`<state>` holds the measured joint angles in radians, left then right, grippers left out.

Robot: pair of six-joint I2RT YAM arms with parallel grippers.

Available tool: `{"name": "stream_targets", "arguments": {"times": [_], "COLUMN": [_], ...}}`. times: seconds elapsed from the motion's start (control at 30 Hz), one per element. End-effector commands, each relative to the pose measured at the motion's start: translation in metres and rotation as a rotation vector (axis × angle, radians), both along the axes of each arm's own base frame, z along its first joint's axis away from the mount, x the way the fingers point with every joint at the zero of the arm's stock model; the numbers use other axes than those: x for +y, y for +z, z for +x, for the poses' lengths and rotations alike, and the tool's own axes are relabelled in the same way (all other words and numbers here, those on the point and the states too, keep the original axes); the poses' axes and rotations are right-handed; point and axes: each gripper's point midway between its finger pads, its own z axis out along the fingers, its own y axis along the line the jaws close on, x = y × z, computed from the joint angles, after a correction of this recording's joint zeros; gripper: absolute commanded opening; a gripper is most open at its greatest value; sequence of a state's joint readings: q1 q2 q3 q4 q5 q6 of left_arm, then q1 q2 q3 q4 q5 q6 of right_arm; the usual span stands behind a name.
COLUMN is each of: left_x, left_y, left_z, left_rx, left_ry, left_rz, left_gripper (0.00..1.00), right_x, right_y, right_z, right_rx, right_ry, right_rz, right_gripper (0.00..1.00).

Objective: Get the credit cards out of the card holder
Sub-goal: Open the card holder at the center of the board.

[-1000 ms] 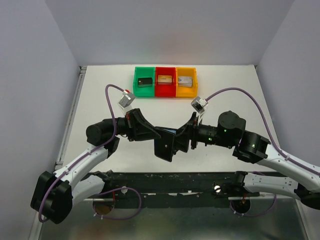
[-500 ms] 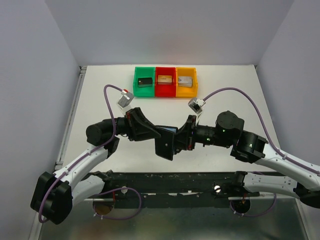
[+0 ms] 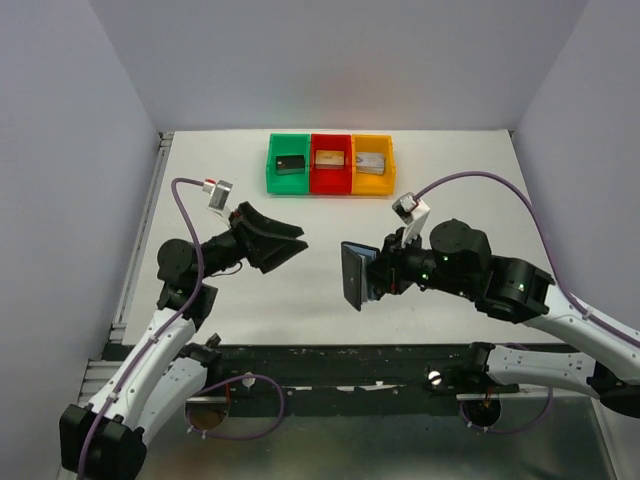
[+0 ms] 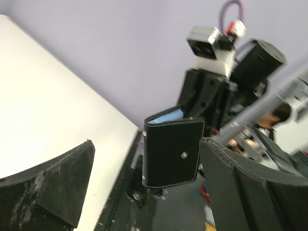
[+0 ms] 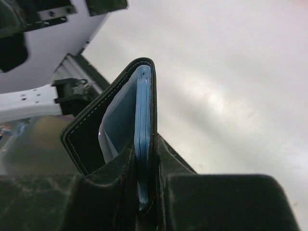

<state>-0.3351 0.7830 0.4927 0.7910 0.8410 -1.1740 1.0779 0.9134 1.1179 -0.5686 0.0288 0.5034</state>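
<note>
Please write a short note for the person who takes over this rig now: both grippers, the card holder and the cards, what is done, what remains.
Left gripper: open and empty.
Right gripper: shut on the card holder, held on edge above the table, slightly parted, with blue-grey inner faces showing.
Cards: none seen outside the holder; whether any sit inside cannot be told.
Done: holder lifted.
Left: draw the cards out, probably with the left gripper.

Black card holder (image 3: 353, 277) upright midair, slightly ajar, blue-grey inside.
</note>
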Motion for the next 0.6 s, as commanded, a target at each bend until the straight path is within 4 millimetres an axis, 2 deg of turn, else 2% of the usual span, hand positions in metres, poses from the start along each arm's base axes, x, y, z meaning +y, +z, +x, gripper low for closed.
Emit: {"name": "stream_targets", "arguments": {"times": [0.0,0.1,0.17,0.3,0.47,0.57], "left_x": [0.014,0.013,0.006,-0.022,-0.046,-0.057], "left_y": [-0.038,-0.053,-0.050,-0.062,-0.053,-0.070], "left_z": [0.044,0.047,0.042,0.036,0.019,0.016], "left_rx": [0.167,0.249,0.252,0.249,0.178,0.212], "left_ry": [0.256,0.256,0.196,0.179,0.158,0.137], "left_rz": [0.186,0.086,0.011,0.159,0.172,0.224], "left_gripper": [0.99,0.99,0.99,0.99,0.99,0.99], "right_x": [-0.032,-0.034,-0.026,-0.011,0.000,0.001], "right_y": [-0.023,-0.034,-0.037,-0.042,-0.045,-0.049], "right_z": [0.028,0.038,0.040,0.041,0.044,0.048], "right_rx": [-0.004,0.020,0.040,0.081,0.111,0.118], "right_ry": [-0.200,-0.260,-0.260,-0.248,-0.242,-0.261], "right_rz": [-0.212,-0.280,-0.284,-0.291,-0.310,-0.346], "right_gripper": [0.00,0.00,0.00,0.00,0.00,0.00]}}
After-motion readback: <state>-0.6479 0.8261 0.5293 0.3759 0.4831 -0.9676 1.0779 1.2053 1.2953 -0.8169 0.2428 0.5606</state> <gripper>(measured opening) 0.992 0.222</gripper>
